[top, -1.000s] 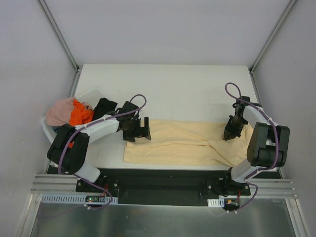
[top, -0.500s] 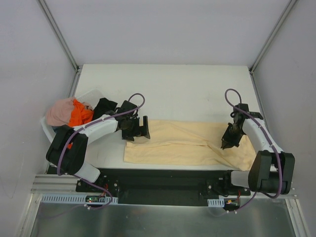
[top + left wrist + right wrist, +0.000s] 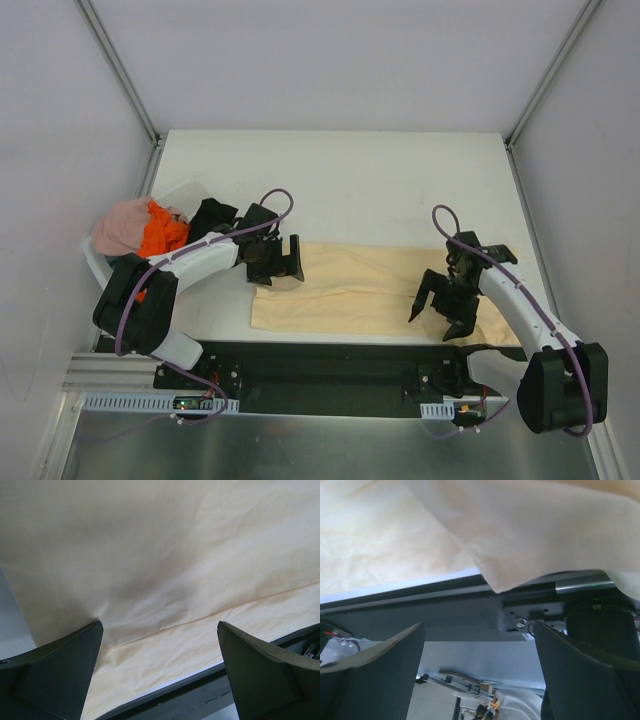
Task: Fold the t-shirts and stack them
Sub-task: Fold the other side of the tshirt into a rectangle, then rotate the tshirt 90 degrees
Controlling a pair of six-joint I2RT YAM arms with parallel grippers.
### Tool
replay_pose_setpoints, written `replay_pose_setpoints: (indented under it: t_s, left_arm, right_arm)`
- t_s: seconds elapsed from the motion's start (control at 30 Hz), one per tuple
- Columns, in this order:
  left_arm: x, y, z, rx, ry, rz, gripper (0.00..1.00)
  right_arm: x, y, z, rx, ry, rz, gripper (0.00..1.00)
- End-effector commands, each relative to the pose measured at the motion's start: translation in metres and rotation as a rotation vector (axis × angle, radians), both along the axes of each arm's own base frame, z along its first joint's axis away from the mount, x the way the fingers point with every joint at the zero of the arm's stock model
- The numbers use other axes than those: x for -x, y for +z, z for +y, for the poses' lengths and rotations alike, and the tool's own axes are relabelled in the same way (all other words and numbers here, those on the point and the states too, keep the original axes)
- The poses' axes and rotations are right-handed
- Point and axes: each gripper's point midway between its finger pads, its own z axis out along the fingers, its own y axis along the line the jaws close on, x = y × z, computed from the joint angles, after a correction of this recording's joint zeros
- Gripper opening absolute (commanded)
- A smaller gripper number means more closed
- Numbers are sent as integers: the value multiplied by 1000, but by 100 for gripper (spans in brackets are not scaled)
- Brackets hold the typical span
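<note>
**Pale yellow-beige t-shirt laid out along the near edge, both pincers apart**

The pale yellow-beige t-shirt (image 3: 350, 290) is spread flat as a long strip along the near edge of the table (image 3: 340, 180), running from left of centre towards the near right corner. A lengthwise crease is seen across it in the left wrist view.

The left gripper (image 3: 285, 262) is held over the shirt's far left corner. Its jaws are spread wide, and only flat cloth (image 3: 160, 555) is seen beyond its fingers (image 3: 55, 672); nothing is gripped.

The right gripper (image 3: 437, 312) is placed over the right part of the shirt, close to the near edge. Its jaws are parted too, and nothing is caught between its fingers (image 3: 370, 675). In the right wrist view a loose fold of the shirt (image 3: 520, 530) is seen beyond them, above the dark rail (image 3: 445, 615) at the table's near edge.

At the left edge of the table, the pink t-shirt (image 3: 120, 228), the orange t-shirt (image 3: 162, 232) and the black t-shirt (image 3: 212, 216) are heaped unfolded in and over the white basket (image 3: 180, 192).
</note>
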Motion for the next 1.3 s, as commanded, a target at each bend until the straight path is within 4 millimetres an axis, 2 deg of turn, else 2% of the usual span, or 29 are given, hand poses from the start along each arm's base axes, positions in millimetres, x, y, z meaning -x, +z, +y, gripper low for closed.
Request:
replay_pose_setpoints:
  t_s: [0.0, 0.07, 0.17, 0.27, 0.4, 0.47, 0.5, 0.6, 0.73, 0.87, 0.93, 1.03, 1.13, 1.17, 1.2, 1.27]
  left_arm:
    - [-9, 15, -3, 17, -8, -41, 99]
    - [-10, 16, -4, 21, -9, -42, 99]
    - [-10, 19, -4, 25, -12, -51, 99]
    - [-8, 19, -3, 24, -11, -52, 99]
    - [-6, 16, -1, 16, -11, -46, 99]
    - [-5, 14, -1, 15, -13, -42, 99]
    - [-5, 14, -1, 15, -15, -41, 99]
    - [-7, 15, -1, 12, -12, -47, 99]
    - [-8, 16, 1, 6, -3, -54, 99]
    - [-10, 16, 1, 0, 1, -61, 99]
    - [-11, 15, 4, -12, 4, -66, 99]
    - [-10, 15, 6, -20, 3, -76, 99]
    - [-10, 17, 6, -18, 1, -84, 99]
    - [-10, 17, 6, -19, 0, -86, 99]
    - [-11, 18, 6, -16, 0, -88, 99]
    - [-11, 20, 5, -8, -5, -90, 99]
  right_arm:
    - [2, 32, 1, -13, 66, -51, 97]
    - [-13, 47, -5, 23, 79, -121, 97]
    - [-26, 55, -22, 122, 62, -158, 96]
    - [-34, 49, -29, 146, 35, -152, 96]
    - [-54, 29, -12, 39, 105, -180, 97]
    - [-58, 16, -2, -20, 150, -143, 97]
    - [-54, 5, 0, -32, 154, -90, 97]
    - [-49, -8, 11, -73, 181, -29, 97]
    - [-31, -10, 35, -174, 251, 35, 97]
    - [-23, -2, 64, -348, 246, 78, 97]
    - [-22, -1, 67, -369, 245, 98, 97]
    - [-26, 0, 70, -376, 244, 89, 96]
    - [-38, 6, 63, -318, 246, 27, 97]
    - [-41, 7, 53, -251, 242, 12, 97]
    - [-52, 18, 48, -224, 230, -51, 96]
    - [-60, 25, 32, -154, 182, -98, 96]
